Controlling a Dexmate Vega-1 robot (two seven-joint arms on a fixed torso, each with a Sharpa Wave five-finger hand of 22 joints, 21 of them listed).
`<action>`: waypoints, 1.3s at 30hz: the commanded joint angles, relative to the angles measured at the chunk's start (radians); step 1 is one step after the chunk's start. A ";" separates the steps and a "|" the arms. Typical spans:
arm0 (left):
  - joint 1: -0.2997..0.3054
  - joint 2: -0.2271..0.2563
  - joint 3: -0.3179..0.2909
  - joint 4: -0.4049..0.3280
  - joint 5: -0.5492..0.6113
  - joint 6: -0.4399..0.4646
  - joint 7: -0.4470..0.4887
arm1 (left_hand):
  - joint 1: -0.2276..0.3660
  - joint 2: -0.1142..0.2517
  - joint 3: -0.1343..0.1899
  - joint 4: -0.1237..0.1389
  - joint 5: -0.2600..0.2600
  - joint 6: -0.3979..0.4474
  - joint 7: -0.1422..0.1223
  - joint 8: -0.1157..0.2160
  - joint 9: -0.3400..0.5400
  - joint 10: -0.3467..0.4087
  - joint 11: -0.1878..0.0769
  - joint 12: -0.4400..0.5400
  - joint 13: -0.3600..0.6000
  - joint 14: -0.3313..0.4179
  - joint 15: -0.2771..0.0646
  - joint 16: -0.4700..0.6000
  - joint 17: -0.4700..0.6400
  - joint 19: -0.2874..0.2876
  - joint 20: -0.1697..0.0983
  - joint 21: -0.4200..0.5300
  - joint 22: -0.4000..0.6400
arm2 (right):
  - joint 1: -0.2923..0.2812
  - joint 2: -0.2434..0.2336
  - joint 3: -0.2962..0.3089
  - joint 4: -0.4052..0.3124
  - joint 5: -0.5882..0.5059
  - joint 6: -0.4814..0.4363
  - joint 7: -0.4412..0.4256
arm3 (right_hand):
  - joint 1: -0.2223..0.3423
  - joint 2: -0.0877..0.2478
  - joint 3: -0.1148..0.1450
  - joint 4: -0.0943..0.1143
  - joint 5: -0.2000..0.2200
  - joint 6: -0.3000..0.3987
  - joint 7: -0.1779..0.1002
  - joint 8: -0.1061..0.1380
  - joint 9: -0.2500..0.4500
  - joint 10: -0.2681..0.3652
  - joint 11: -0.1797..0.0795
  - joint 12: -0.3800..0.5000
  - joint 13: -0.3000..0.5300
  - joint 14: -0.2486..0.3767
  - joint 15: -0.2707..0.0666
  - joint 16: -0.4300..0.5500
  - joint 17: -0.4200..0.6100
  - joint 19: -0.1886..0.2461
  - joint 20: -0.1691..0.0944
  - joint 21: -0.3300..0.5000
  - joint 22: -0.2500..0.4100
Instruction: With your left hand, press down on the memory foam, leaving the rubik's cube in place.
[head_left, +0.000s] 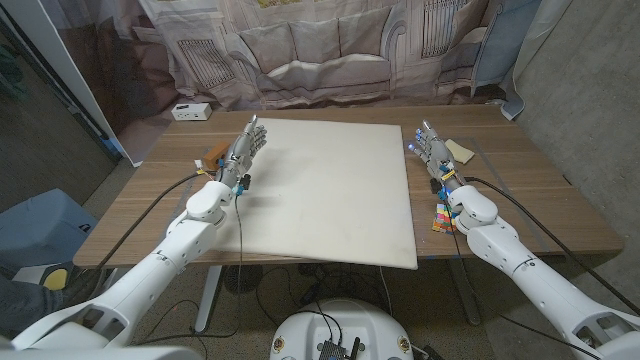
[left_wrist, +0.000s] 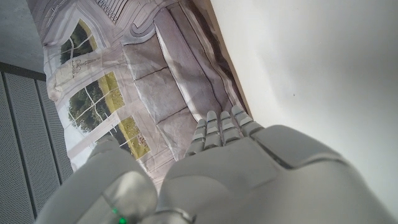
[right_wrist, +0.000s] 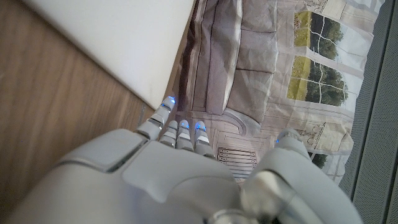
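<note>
while the left hand (head_left: 243, 150) hovers at the foam's (head_left: 330, 190) left edge

fingers straight and apart, holding nothing; foam lies just to its right, cube (head_left: 443, 217) far across by the right hand (head_left: 430, 148).

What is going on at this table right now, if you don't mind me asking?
A two-armed robot stands at a wooden table with a large white memory foam sheet in front of it. Its left hand is stretched out at the foam's left edge, fingers extended, holding nothing. Its right hand waits beside the foam's right edge, also empty. A rubik's cube sits on the table by the right forearm, untouched. The left hand is not touching the foam yet.
</note>
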 joint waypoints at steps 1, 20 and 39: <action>0.000 0.009 -0.003 0.019 0.045 -0.076 -0.004 | 0.015 0.003 0.002 -0.005 0.005 0.020 0.000 0.008 0.003 0.017 0.001 0.011 -0.005 0.014 -0.001 0.007 0.001 0.016 0.001 -0.004 0.002 | -0.026 0.005 0.007 -0.025 -0.023 0.041 -0.030 | -0.004 -0.004 -0.005 -0.004 0.004 0.032 0.001 0.014 0.001 0.030 -0.001 0.007 0.002 0.011 -0.007 0.003 -0.004 0.008 0.012 -0.008 0.004; -0.025 -0.004 -0.001 0.075 0.092 -0.198 -0.030 | 0.024 0.004 0.000 -0.015 0.004 0.067 0.003 0.017 0.004 0.057 0.003 0.021 -0.029 0.061 -0.001 0.014 0.000 0.054 -0.002 -0.008 0.002 | -0.047 -0.026 0.022 -0.094 -0.026 0.024 -0.038 | -0.003 0.000 -0.005 -0.008 0.005 0.040 0.022 0.015 0.000 0.041 0.003 0.007 0.000 0.020 -0.003 0.003 -0.010 0.012 0.010 -0.018 0.004; -0.063 0.004 0.044 0.090 0.293 -0.254 0.049 | 0.034 0.008 0.001 -0.025 0.003 0.109 0.008 0.022 0.004 0.094 0.002 0.029 -0.051 0.106 -0.003 0.020 0.000 0.097 -0.005 -0.008 0.002 | -0.058 -0.017 0.030 -0.091 -0.027 0.029 -0.062 | -0.004 0.006 -0.005 -0.008 0.005 0.041 0.023 0.014 -0.001 0.045 0.005 0.005 0.000 0.024 0.001 0.003 -0.012 0.017 0.012 -0.024 0.005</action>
